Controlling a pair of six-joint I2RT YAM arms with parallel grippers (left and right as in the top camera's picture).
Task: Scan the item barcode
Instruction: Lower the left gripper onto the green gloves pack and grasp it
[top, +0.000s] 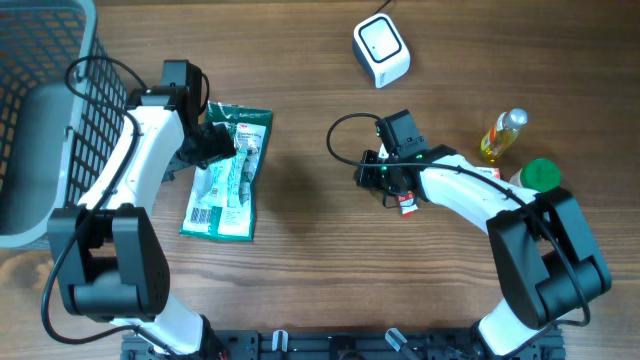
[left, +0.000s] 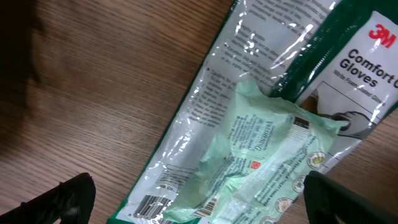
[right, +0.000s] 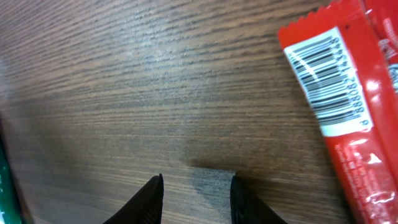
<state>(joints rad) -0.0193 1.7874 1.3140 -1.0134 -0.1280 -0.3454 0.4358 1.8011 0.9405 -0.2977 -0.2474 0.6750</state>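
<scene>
Red packet (right: 354, 124) lies flat at frame right, barcode (right: 326, 87) upward for reading; right gripper (right: 196, 199) parted, empty; left gripper (left: 205, 199) wide above glove pack (left: 249, 62).

From above we look straight down on the whole table (top: 300, 120), with the basket (top: 40, 120) at the left and the scanner (top: 381, 50) toward the far edge. Our left wrist camera sits close over the glove packet (left: 261, 143), facing down (the left gripper (left: 208, 199) shows only as dark fingertips (left: 68, 199) in the lower corners). The overhead view shares that packet. Our right wrist camera hangs even nearer over bare wood and the red sachet (right: 348, 124), also seen from above.
</scene>
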